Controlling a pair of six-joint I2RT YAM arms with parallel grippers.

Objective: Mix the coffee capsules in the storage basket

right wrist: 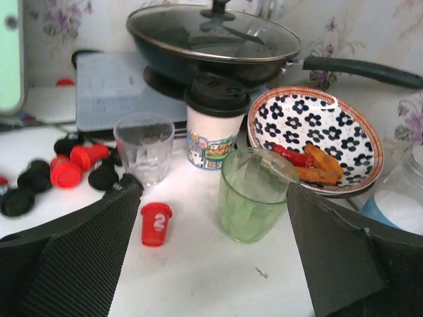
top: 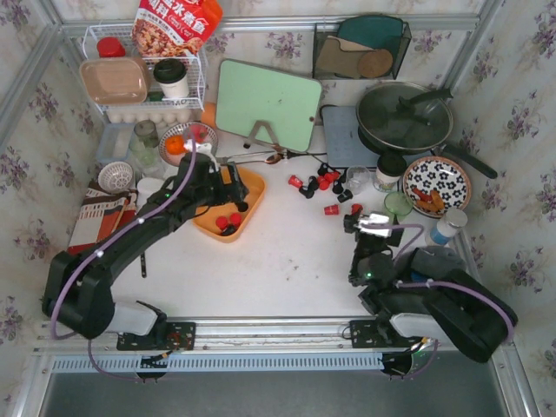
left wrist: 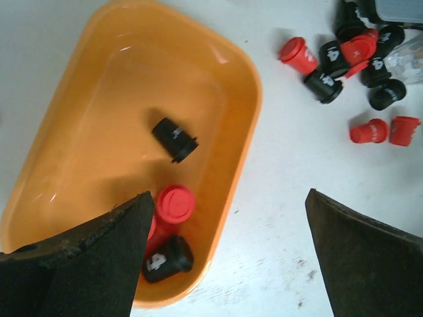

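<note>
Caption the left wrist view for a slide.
Open left gripper above the orange storage basket holding red and black coffee capsules; more lie outside.

storage basket (top: 254, 189) on table (top: 287, 261), left of middle. few coffee capsules (left wrist: 175, 139) in it, mostly toward near end. other capsules (top: 323, 182) loose on table right of basket, before pan (top: 404, 117). plate (top: 437, 185) further right, lidded cup (top: 389, 169) between.

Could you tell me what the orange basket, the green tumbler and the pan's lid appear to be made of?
The storage basket looks like glossy moulded plastic: soft highlights on rounded walls. The green tumbler is translucent, glass or plastic; I cannot tell. The pan lid seems glass, see-through with a metal-looking rim.
</note>
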